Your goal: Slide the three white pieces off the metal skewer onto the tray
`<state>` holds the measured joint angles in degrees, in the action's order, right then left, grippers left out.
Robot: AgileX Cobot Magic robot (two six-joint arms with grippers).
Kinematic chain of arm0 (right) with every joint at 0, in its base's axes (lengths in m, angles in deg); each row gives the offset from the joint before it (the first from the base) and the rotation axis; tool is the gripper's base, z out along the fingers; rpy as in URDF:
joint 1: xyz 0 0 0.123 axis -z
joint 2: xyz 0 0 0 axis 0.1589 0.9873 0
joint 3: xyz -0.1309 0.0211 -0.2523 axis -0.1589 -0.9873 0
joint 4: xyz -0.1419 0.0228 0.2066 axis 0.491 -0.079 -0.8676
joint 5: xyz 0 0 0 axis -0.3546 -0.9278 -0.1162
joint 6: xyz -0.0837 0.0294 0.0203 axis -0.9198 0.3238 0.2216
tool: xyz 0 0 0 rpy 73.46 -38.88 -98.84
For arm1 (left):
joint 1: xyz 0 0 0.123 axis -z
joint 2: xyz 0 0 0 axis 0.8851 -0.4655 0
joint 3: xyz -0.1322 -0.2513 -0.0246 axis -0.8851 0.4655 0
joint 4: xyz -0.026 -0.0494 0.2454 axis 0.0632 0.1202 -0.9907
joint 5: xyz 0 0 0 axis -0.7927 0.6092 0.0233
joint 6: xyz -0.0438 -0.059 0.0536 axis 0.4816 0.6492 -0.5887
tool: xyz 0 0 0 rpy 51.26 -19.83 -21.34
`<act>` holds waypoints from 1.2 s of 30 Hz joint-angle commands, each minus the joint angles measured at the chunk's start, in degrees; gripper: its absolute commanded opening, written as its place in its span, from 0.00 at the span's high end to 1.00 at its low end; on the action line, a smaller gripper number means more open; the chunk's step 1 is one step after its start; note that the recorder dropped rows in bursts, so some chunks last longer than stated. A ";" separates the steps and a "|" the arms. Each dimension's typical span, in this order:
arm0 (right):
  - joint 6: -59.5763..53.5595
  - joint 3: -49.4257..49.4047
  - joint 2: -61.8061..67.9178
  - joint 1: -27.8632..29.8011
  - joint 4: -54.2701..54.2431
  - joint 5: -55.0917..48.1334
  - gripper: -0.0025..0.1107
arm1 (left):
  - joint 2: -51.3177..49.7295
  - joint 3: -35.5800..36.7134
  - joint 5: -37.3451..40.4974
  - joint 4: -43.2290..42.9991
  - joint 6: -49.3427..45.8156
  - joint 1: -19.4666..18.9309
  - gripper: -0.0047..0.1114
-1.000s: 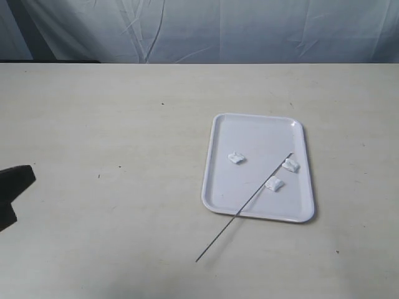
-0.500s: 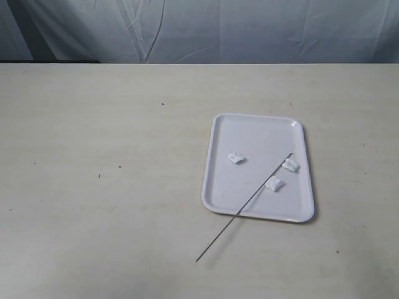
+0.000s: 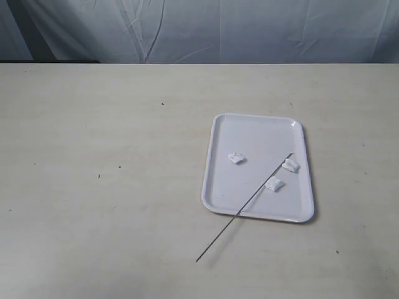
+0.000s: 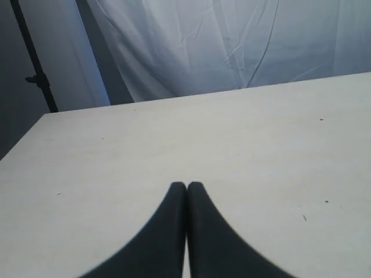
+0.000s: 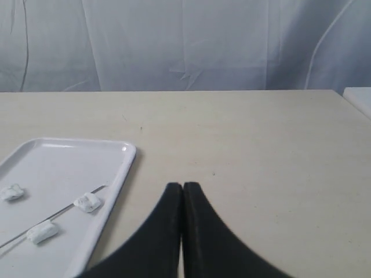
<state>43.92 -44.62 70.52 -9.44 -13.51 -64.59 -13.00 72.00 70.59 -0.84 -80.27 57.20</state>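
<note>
The three small white lumpy pieces (image 3: 274, 184) all lie on the flat white rectangular plastic tray (image 3: 255, 134), so I judge that the sliding step is finished. One piece (image 3: 236, 158) rests alone on the tray's left half, apart from the others. The other two are on the tray's right half, just beside the thin straight grey metal skewer (image 3: 246, 205). One of them (image 3: 290, 165) is next to its tip. From these views, I cannot say if they touch the rod, but none looks threaded on it. The skewer lies diagonally. Its one end is inside the tray and its middle crosses the tray's near rim. The other end rests on the pale beige table (image 3: 112, 156), outside the tray's near left corner.

Neither arm appears in the exterior view. In the left wrist view, the left gripper (image 4: 185, 188) is clenched on nothing, its black jaws pressed together above bare table, and the tray is not visible there. In the right wrist view, the right gripper (image 5: 182, 186) is also clenched and empty, and it hangs beside the tray's long right edge, well apart from the pieces. A white cloth curtain (image 3: 249, 31) hangs behind the table, beyond the tray's far side.

I think no further grasp is needed. The next move only calls for me to check that no piece clings to the rod.
</note>
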 commanded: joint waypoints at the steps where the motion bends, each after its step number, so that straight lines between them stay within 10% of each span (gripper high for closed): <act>1: 0.32 -0.13 -0.45 0.30 0.42 -0.93 0.98 | 0.26 1.78 -7.41 0.79 -0.01 -0.08 0.96; 8: 2.00 -0.13 -0.45 0.30 0.54 -0.93 0.98 | 0.26 7.89 -23.36 -6.39 7.05 -0.08 0.96; 13: 2.49 -0.13 -0.45 0.30 0.63 -4.46 0.98 | 0.26 8.07 -21.76 -16.42 20.81 0.04 0.96; 36: 2.49 -0.13 -0.45 0.30 2.63 -4.12 0.98 | 0.26 8.07 -12.20 -11.18 16.35 0.04 0.96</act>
<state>46.51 -44.62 70.52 -9.44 -11.71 -68.88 -13.00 79.82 58.37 -11.66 -65.52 57.20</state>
